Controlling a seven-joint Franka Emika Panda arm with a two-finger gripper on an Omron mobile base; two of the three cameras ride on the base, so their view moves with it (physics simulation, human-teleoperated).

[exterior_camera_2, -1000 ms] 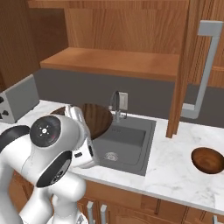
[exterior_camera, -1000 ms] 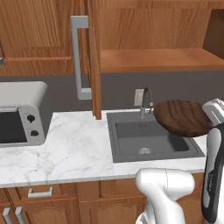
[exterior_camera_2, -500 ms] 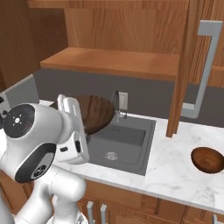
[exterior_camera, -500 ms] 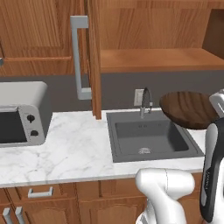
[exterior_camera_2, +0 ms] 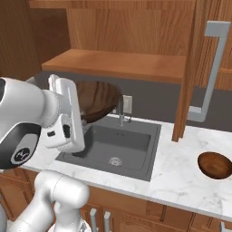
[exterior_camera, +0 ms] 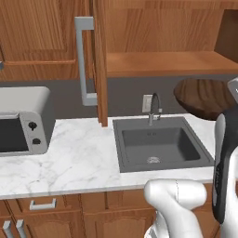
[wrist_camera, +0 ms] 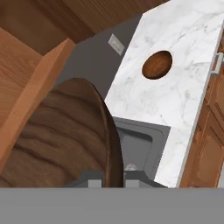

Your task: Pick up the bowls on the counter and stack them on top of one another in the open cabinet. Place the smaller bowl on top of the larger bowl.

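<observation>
My gripper (wrist_camera: 113, 182) is shut on the rim of the larger bowl (wrist_camera: 61, 140), a wide dark-brown wooden bowl that stands tilted on edge in the hand view. It hangs in the air above the sink's far corner, just below the open cabinet's shelf (exterior_camera: 162, 62); the base views show the larger bowl (exterior_camera: 204, 97) (exterior_camera_2: 97, 97) beside the faucet. The smaller bowl (exterior_camera_2: 215, 164) (wrist_camera: 157, 64), reddish-brown, sits upright on the white marble counter (exterior_camera_2: 181, 176), beyond the open cabinet's door.
A dark grey sink (exterior_camera: 160, 144) with a faucet (exterior_camera: 154, 108) lies under the held bowl. The cabinet door (exterior_camera: 100, 60) stands open edge-on, its grey bar handle (exterior_camera: 81, 60) sticking out over the counter. A toaster oven (exterior_camera: 21, 121) stands far left.
The arm has lifted the larger bowl from low beside the sink up toward the level of the cabinet shelf. The smaller bowl has not moved.
</observation>
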